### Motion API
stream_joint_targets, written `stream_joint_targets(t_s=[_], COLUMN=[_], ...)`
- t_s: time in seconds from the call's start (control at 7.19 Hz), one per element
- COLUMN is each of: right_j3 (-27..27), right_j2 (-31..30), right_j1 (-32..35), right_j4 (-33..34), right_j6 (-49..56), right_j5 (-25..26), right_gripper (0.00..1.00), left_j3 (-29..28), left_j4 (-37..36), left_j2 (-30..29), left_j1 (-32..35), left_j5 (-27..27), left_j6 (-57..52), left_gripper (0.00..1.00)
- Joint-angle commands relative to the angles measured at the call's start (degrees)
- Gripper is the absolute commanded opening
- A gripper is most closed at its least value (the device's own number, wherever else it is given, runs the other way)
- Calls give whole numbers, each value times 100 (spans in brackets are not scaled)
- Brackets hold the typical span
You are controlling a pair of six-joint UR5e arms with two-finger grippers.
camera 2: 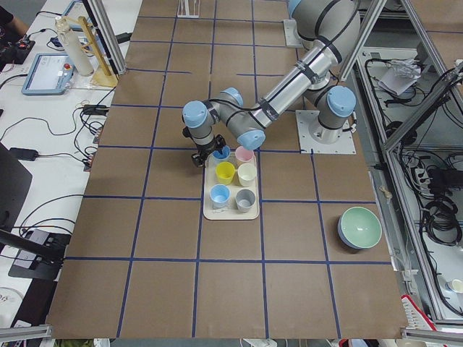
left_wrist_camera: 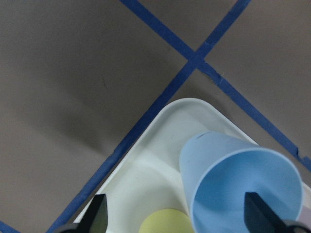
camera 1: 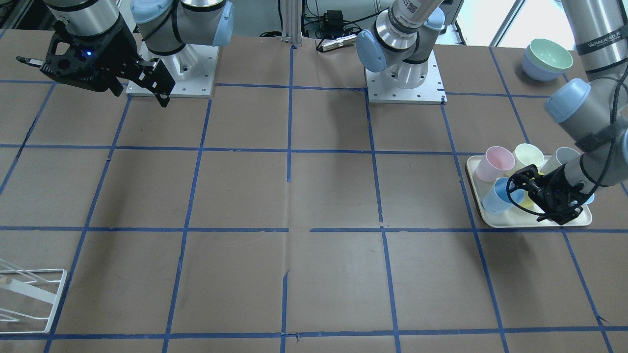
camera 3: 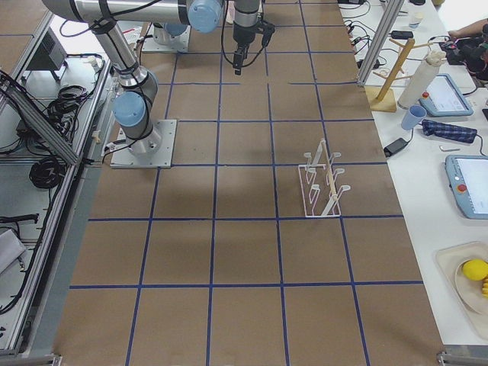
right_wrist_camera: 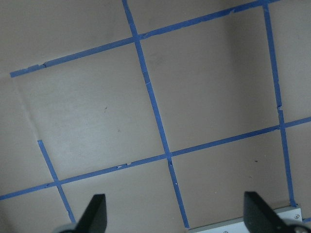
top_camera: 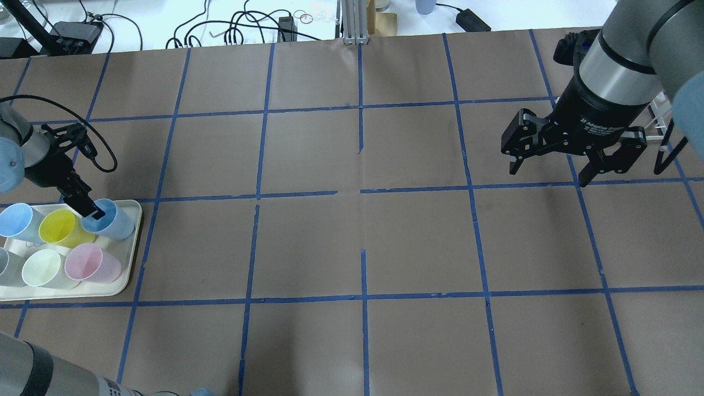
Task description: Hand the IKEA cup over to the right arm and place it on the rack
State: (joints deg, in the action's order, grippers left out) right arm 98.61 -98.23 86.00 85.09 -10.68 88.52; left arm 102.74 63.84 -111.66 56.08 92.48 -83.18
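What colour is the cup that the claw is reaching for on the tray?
The cup is pale light blue. It shows best in the left wrist view.

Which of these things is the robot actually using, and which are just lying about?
In use: the blue cup at the left tool; not yet: the right tool, the rack.
Lying about: tray, other blue cup, yellow cup, pink cup, bowls.
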Motion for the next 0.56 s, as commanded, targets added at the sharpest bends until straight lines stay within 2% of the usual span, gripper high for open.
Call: stream_joint_targets(t_s=[0.0, 0.14, 0.42], right_j3=[0, 0, 9], right_j2=[-29, -47, 14], right_j1=[4, 4, -4], right_j4=[-124, -238, -169], right_j6=[-5, -5, 327], right_j5=[-1, -36, -71], right_gripper=[100, 100, 100], left_j3=[0, 0, 0], left_j4=[-3, -3, 23], left_j2=[-58, -58, -49], left_j1=[0, 0, -9], left_j5=[7, 7, 7], left_j6=[-5, 3, 38], left_gripper=[47, 23, 2])
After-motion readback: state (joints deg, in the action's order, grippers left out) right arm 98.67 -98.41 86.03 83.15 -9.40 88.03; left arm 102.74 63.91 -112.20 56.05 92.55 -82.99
